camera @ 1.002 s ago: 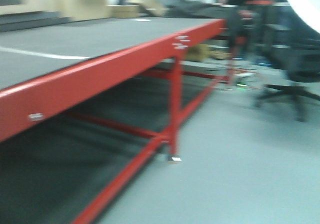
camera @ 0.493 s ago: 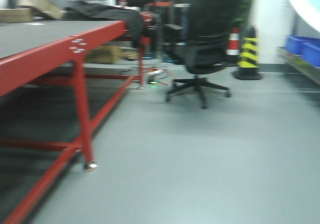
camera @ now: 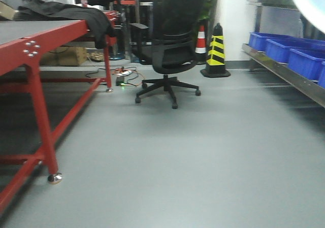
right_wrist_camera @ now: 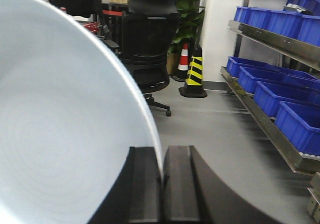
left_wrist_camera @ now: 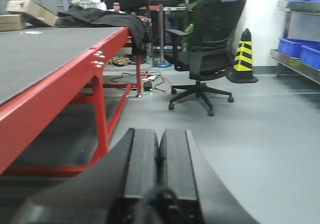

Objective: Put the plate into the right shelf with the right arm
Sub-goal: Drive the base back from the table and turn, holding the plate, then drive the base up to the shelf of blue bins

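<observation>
A red steel-framed worktop (camera: 31,49) with a dark grey mat stands at the left, with a black cloth (camera: 76,12) draped over its far end and a brown cardboard box (camera: 66,56) beneath it. A black mesh-backed swivel office chair (camera: 170,45) stands on the grey floor (camera: 193,152) beyond the worktop, near loose cables (camera: 124,75). A black-and-yellow striped cone (camera: 217,53) stands just beside a red-and-white traffic cone (camera: 201,41), near a green leafy plant (right_wrist_camera: 187,9).
</observation>
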`<state>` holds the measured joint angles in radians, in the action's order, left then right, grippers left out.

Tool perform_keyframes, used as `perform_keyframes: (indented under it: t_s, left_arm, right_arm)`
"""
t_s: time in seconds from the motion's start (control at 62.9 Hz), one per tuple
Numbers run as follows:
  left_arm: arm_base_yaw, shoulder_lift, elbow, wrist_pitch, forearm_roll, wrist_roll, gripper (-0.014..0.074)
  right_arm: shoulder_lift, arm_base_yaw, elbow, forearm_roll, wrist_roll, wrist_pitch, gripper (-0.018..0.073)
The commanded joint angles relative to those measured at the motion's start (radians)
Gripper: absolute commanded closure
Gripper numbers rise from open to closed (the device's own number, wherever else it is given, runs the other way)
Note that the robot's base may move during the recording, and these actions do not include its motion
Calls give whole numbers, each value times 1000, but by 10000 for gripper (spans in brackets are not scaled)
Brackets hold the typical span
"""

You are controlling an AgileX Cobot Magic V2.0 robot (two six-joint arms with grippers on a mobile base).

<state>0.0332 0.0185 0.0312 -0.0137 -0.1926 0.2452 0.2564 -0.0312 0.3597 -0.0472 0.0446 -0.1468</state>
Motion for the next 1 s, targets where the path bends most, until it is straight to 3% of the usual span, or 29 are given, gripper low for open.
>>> perform_keyframes:
  t_s: [0.0, 0.986]
  left_arm:
    - [6, 4, 10, 88, -6, -1, 643]
    - [6, 4, 10, 88, -6, -1, 643]
  right_arm:
    - [8, 5, 29, 5, 3, 94, 507]
    - [8, 5, 29, 5, 3, 94, 507]
